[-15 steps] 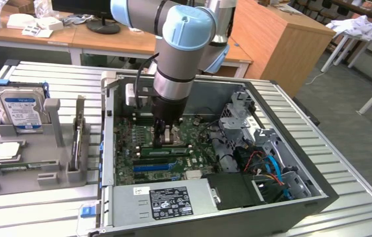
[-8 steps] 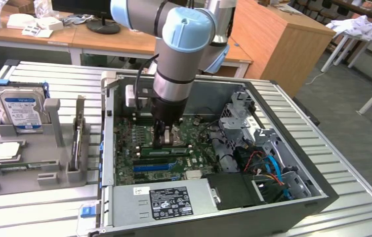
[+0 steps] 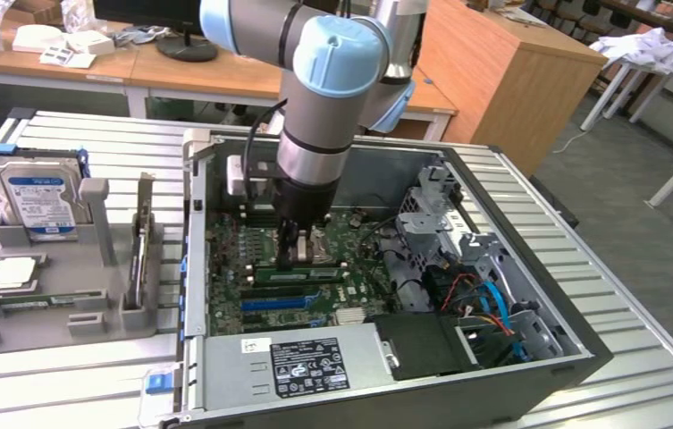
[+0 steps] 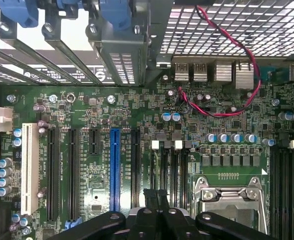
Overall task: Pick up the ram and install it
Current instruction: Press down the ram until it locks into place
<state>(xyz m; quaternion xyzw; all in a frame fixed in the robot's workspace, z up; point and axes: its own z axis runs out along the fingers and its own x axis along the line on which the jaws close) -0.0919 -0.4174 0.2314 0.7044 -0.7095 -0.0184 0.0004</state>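
While I reach down into the open computer case (image 3: 527, 353), my claw (image 4: 156, 200) hangs low over the green motherboard (image 4: 87, 107), close above the black memory slots (image 4: 172, 165) that sit between the blue expansion slot (image 4: 115, 170) and the silver CPU socket (image 4: 229, 197). My fingers (image 4: 150, 199) are drawn narrow, almost together; I cannot tell whether the ram is between their tips. In the exterior view a green stick (image 3: 300, 266) lies along the slots right under my claw. On the table, the hard drive (image 3: 40, 201) stands in the grey holder (image 3: 56, 308).
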